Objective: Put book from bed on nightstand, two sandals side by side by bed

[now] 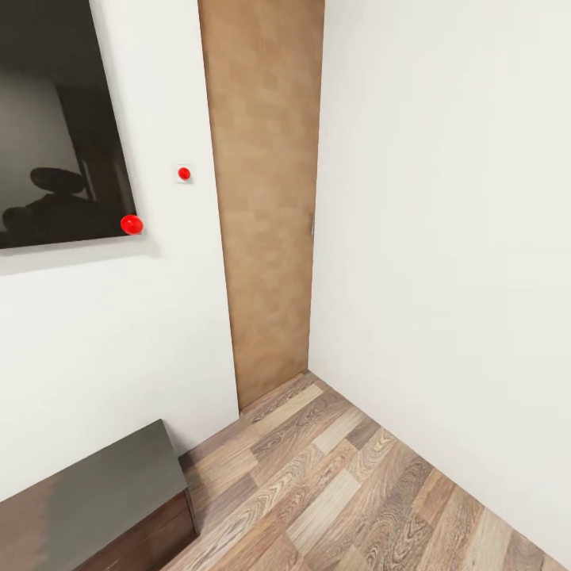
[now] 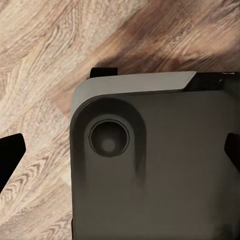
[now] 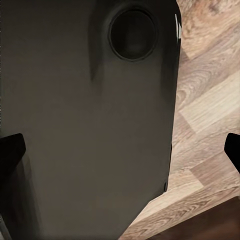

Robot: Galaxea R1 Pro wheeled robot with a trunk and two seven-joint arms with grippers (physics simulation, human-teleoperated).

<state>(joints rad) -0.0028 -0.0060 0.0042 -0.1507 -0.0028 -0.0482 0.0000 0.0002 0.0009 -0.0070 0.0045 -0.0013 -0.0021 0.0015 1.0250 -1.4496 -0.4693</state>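
I face a room corner with white walls (image 1: 444, 238) and a wood-plank floor (image 1: 341, 492). The book, the bed, the nightstand and the sandals are out of view. In the left wrist view, my left gripper (image 2: 120, 152) is open, its dark fingertips (image 2: 10, 155) wide apart, hanging over my own grey base (image 2: 160, 175) and the floor. The right wrist view has my right gripper (image 3: 120, 150) open too, fingertips (image 3: 10, 150) spread above the dark base (image 3: 90, 125). Neither holds anything.
A light-brown door (image 1: 266, 198) stands in the corner ahead. A dark wall screen (image 1: 55, 119) hangs at the upper left, with a long low dark-brown bench (image 1: 87, 500) below it at the lower left. Open floor runs to the lower right.
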